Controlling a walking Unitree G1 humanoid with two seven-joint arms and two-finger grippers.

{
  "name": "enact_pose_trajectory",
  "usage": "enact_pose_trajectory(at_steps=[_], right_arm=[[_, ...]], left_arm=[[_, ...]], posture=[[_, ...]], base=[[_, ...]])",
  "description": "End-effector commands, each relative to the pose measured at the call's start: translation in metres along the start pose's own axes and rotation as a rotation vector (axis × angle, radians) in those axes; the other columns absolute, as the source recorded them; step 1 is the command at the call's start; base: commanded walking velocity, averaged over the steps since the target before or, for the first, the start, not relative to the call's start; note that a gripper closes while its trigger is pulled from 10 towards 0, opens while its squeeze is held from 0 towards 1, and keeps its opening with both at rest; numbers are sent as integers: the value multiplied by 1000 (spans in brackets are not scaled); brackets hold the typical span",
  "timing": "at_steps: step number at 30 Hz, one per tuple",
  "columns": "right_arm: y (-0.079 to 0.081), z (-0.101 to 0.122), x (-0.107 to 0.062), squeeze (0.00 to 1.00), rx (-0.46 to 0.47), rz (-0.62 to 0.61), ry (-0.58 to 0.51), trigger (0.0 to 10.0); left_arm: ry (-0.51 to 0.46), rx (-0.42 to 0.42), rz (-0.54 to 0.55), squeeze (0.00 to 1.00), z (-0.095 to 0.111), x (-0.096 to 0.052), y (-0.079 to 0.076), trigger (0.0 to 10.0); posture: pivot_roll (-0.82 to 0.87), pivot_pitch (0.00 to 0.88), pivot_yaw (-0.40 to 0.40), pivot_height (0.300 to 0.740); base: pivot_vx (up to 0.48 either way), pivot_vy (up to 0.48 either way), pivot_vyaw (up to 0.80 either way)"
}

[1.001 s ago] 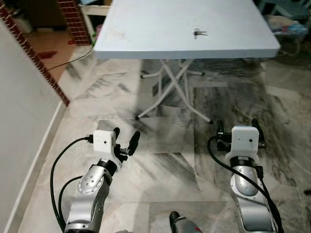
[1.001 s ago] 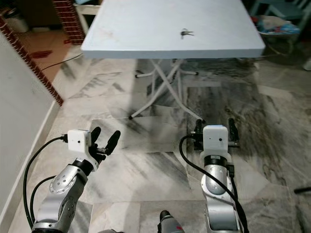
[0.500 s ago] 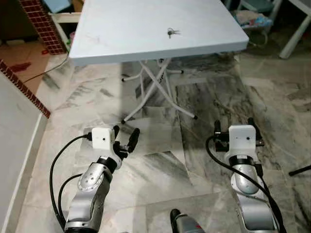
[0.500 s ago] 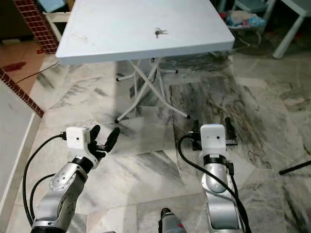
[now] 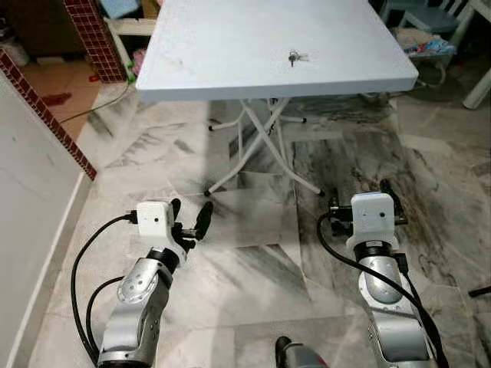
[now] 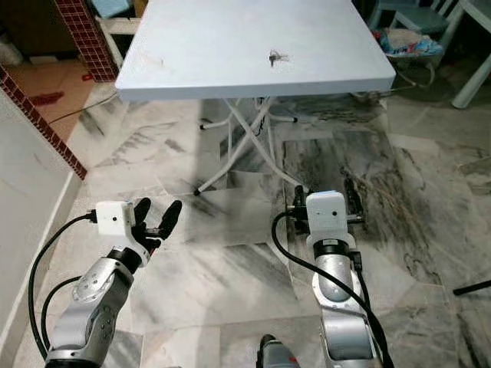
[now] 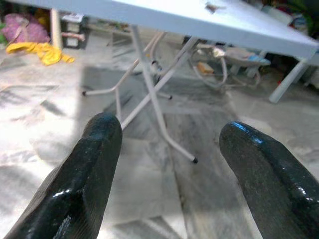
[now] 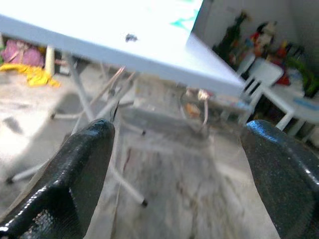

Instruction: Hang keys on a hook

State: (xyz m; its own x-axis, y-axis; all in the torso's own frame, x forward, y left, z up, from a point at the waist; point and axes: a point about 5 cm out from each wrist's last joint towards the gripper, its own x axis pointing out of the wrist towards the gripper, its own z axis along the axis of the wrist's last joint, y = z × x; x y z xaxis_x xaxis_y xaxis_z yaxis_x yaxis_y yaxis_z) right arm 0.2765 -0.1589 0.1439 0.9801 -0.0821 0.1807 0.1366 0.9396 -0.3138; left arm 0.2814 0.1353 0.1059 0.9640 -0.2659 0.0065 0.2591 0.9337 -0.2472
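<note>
A small bunch of keys (image 5: 295, 57) lies on the pale grey folding table (image 5: 230, 46), toward its front right part. Both arms are held at about table-top height over the marble floor, well short of the table. My left gripper (image 5: 190, 212) is open with nothing between its fingers. My right gripper (image 5: 360, 198) is open too, its fingers spread wide and pointing toward the table. In the left wrist view the keys (image 7: 214, 6) show as a small speck on the tabletop, far beyond the fingers (image 7: 94, 164). The right wrist view also catches the keys (image 8: 131, 37) on the table.
The table stands on crossed white legs (image 5: 261, 142). A white wall with a red brick edge (image 5: 46, 100) runs along the left. Chairs and clutter (image 5: 430, 42) sit behind the table on the right. Grey marble floor (image 5: 253, 253) lies between me and the table.
The camera has swung, so the table and wall sit further right in the picture than half a second ago. Both grippers stay open and at about table-top height.
</note>
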Motion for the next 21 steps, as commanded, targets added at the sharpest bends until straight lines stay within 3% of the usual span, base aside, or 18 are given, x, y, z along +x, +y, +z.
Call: enact_pose_trajectory(at_steps=[1, 21], right_arm=[[-5, 11, 1, 0, 28, -18, -37, 10000], [-8, 12, 6, 0, 23, -33, -33, 10000]], left_arm=[[-24, -2, 2, 0, 7, -1, -1, 10000], [-27, -14, -53, 0, 8, 2, -12, 10000]], posture=[[-73, 179, 32, 740], [-83, 182, 36, 740]], base=[[390, 0, 0], [450, 0, 0]])
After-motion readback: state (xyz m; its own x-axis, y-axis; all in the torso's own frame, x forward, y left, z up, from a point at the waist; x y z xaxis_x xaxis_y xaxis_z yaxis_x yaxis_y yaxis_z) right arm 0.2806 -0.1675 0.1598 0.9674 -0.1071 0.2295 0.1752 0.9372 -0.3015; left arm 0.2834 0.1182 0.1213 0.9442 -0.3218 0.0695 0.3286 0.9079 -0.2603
